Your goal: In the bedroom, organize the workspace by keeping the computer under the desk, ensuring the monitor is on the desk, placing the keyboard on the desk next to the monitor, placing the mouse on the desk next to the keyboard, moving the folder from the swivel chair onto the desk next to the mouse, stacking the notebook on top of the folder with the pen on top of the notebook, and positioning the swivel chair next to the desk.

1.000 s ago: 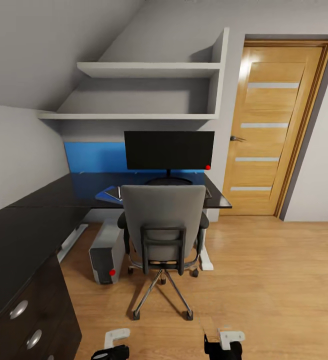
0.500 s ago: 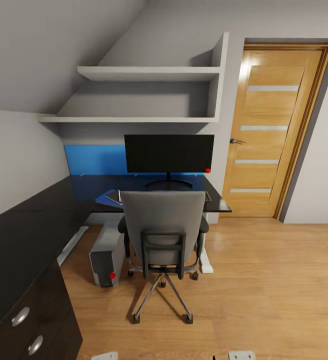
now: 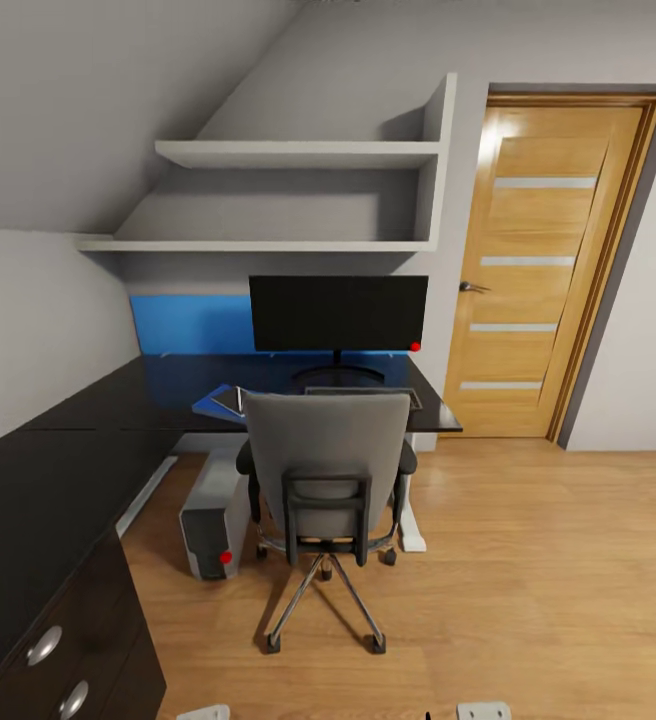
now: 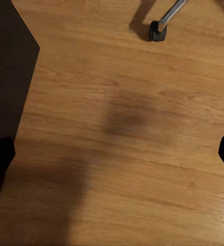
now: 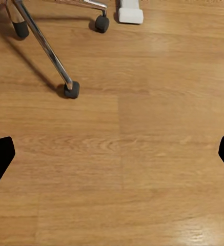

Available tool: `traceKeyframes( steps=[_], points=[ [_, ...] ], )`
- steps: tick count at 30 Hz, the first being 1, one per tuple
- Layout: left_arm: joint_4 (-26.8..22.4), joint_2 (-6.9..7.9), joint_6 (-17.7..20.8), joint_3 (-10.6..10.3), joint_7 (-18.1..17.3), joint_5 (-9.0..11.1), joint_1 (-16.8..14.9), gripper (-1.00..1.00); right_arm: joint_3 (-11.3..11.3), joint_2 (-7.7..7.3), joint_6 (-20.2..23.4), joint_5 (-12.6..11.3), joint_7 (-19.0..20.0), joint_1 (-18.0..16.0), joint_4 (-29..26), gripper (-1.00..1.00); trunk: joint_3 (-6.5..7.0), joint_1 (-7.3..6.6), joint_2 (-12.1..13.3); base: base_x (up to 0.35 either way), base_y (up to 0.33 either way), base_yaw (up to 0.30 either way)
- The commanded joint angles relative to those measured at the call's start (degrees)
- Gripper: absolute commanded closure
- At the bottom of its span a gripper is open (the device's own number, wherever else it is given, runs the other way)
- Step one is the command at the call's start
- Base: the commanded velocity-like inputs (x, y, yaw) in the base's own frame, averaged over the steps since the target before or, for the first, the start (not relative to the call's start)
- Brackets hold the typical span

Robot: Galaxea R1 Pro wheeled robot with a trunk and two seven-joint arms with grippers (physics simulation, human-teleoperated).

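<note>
You are looking at a home office corner in an attic bedroom: sloped grey walls, a light-wood floor (image 3: 548, 560) and a wooden door (image 3: 543, 265). A long black desk (image 3: 78, 440) holds a monitor (image 3: 338, 313), a grey swivel chair (image 3: 326, 480) faces it, and a computer (image 3: 211, 515) tower stands beneath.

The swivel chair (image 3: 326, 490) back hides most of the keyboard (image 3: 408, 394) and part of the folder (image 3: 213, 402) — 2 grippers are cut off at the frame's bottom edge.
</note>
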Motion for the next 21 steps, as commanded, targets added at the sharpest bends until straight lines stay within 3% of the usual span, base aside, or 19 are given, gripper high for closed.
traceKeyframes(
  steps=[1, 21],
  points=[
    [0.0, 0.03, -0.1, -0.5, 0.3, 0.3, 0.0, -1.00, 0.5, 0.03, -0.3, -0.6, -0.1, -0.1, 0.1, -1.00, 0.12, -0.23, 0.4, 0.000, 0.000, 0.000],
    [0.0, 0.20, -3.4, -0.5, 0.2, 0.3, 0.1, -1.00, 0.5, 0.03, -0.3, -0.6, -0.1, -0.1, 0.1, -1.00, 3.72, -4.62, 8.4, 0.000, 0.000, 0.000]
  ],
)
